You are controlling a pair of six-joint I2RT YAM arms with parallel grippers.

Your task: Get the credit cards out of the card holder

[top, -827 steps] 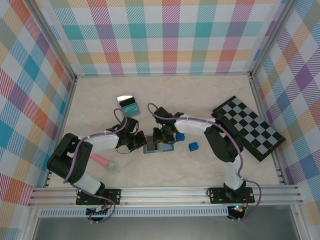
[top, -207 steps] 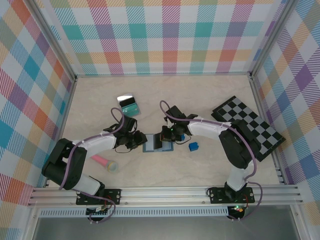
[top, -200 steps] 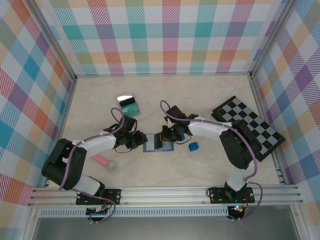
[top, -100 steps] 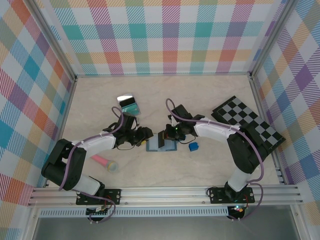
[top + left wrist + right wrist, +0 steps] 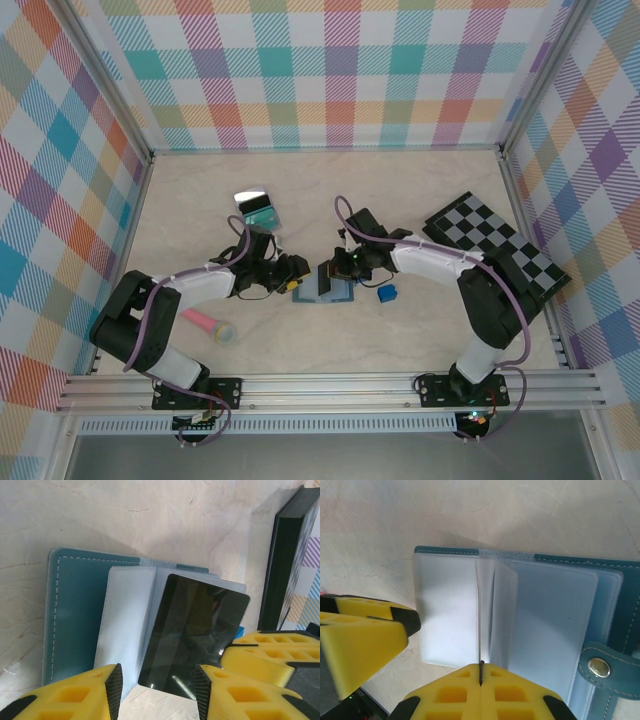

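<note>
Holder (image 5: 325, 292) open on worktop (image 5: 400, 200), frame centre, clear sleeves fanned. Right pincer (image 5: 481, 672) clamped tight on dark card (image 5: 195, 635); card shows edge-on at bottom centre of right wrist view. Left pincer (image 5: 157, 680) part open, jaws flanking card's lower edge at bottom of left wrist view, contact unclear. Open teal case on worktop, up-left of holder, well apart. Blue cube (image 5: 386, 293) just right of holder
</note>
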